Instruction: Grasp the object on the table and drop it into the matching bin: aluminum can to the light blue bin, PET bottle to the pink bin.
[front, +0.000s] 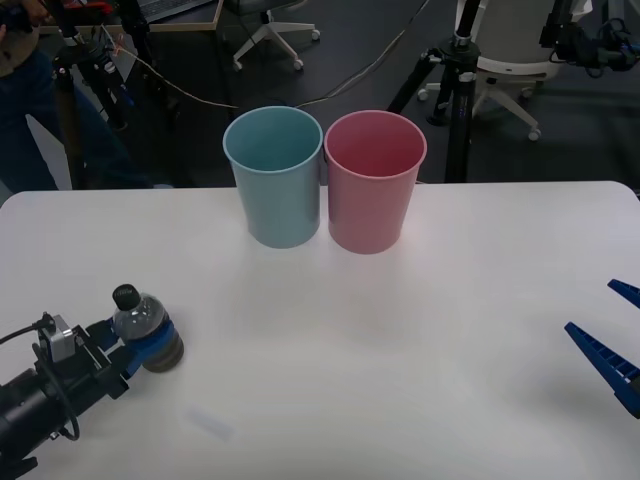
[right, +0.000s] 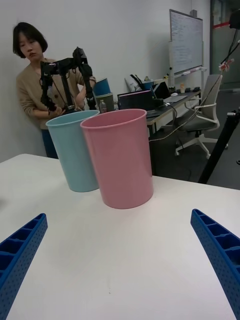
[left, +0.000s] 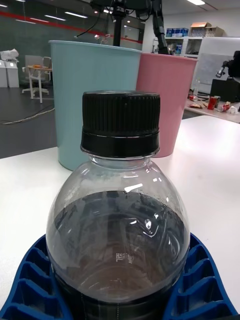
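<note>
Front view: the left claw (front: 140, 345) grips the upright PET bottle (front: 146, 330) at the near left of the white table (front: 420, 330), well apart from the light blue bin (front: 274, 190) and pink bin (front: 373, 195), which stand side by side at the far edge. The left wrist view adds the bottle's dark liquid and blue fingers (left: 30, 280) hugging its middle. The right claw (front: 615, 345) waits wide open at the right.

The small clear plastic bottle (front: 147, 328) has a black ribbed screw cap (left: 120, 123) and dark brownish liquid. Ribbed blue fingers (left: 30, 280) flank it. One tall plastic cup-shaped bin is light blue (front: 274, 176), the other pink (front: 373, 180). The flat table (front: 420, 330) is plain white.
</note>
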